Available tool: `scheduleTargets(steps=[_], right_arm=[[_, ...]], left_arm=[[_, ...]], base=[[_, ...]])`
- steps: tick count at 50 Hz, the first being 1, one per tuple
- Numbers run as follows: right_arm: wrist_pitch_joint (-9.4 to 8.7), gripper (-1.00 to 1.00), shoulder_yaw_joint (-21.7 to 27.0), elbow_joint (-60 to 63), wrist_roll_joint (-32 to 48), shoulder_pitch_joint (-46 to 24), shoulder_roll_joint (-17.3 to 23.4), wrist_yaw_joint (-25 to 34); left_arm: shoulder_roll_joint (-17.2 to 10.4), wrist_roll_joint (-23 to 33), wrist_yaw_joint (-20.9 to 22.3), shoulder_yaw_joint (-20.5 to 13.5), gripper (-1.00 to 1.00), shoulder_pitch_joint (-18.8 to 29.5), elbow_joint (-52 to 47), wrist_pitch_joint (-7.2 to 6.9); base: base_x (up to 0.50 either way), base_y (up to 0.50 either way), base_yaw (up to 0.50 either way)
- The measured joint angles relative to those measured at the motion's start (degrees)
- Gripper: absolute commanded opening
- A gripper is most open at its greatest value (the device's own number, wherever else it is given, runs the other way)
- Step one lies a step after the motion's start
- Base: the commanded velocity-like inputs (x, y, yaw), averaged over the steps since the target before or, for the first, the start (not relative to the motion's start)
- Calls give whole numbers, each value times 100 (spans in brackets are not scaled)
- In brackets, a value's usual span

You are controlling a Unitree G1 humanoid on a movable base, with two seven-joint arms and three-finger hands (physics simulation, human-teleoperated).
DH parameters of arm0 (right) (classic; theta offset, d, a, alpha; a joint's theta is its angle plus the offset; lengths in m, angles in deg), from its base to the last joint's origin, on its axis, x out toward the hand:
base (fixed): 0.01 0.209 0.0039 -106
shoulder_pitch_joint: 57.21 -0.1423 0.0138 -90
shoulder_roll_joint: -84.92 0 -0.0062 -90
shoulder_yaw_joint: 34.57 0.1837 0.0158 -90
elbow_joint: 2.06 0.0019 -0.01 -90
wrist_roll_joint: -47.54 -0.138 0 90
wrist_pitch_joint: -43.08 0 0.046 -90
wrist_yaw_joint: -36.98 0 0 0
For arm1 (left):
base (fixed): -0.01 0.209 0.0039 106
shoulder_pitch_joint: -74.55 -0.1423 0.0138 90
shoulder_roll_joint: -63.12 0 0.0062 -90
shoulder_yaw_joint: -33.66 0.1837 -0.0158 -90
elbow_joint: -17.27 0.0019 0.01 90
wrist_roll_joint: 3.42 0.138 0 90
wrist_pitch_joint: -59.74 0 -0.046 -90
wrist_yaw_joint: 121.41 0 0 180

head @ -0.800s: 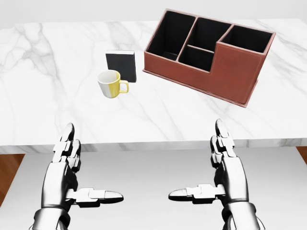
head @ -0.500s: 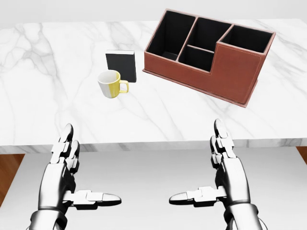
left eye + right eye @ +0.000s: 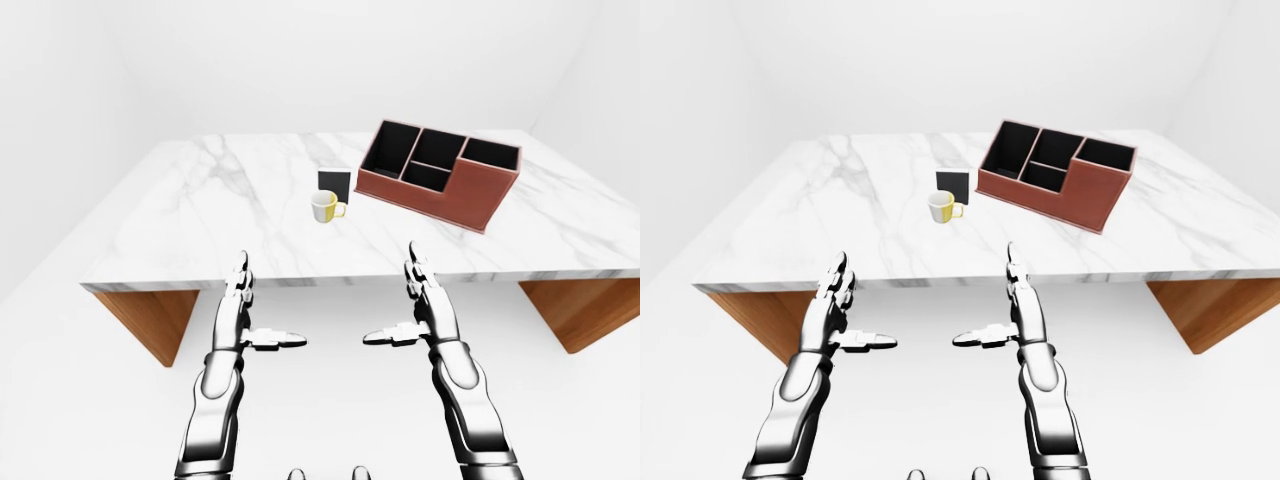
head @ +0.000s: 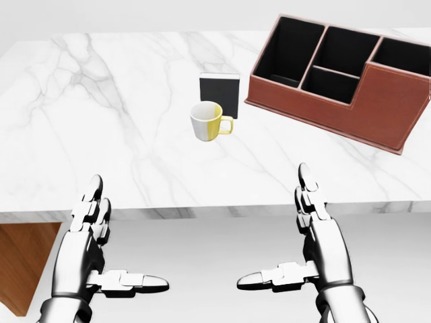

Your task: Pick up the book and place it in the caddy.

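Upper centre of the head view, book [image 4: 220, 93] stands upright on the marble table [image 4: 101, 134], mug [image 4: 208, 121] just below, caddy [image 4: 343, 84] to its right; both hands splayed, empty, below the edge; right hand [image 4: 306, 242] slightly nearer than left hand [image 4: 94, 249].

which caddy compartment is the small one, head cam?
The square compartment in the middle of the caddy, just left of the tall raised wall. The other three are longer: one at the left end, two along the top edge.
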Motion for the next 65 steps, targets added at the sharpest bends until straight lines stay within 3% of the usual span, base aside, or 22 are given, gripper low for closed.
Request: scheduleTargets(steps=[16,19,22,25,42,49,65], right_arm=[[-90,100,-24,101,57,-8,-34,-4],[-152,100,6,145,87,-37,-14,-25],[-284,100,50,237,99,-82,4,-43],[-284,100,93,383,68,-136,23,-14],[-284,100,207,894,382,-628,236,388],[-284,100,187,1065,569,-739,241,511],[-284,100,58,1587,943,-1186,279,727]], left_arm=[[-37,-6,44,-31,100,-35,-18,-4],[-40,-52,88,-46,100,-18,-69,-89],[-57,-149,169,-78,100,30,-171,-282],[-84,-230,253,-112,100,99,-306,-470],[-221,-513,659,-233,100,600,-1140,-470],[-240,-537,739,-268,100,657,-1288,-470],[-271,-623,807,-362,100,654,-1493,-470]], base=[[7,32,0],[0,0,0],[0,0,0],[0,0,0],[-3,0,-4],[-31,2,-46],[0,0,0]])
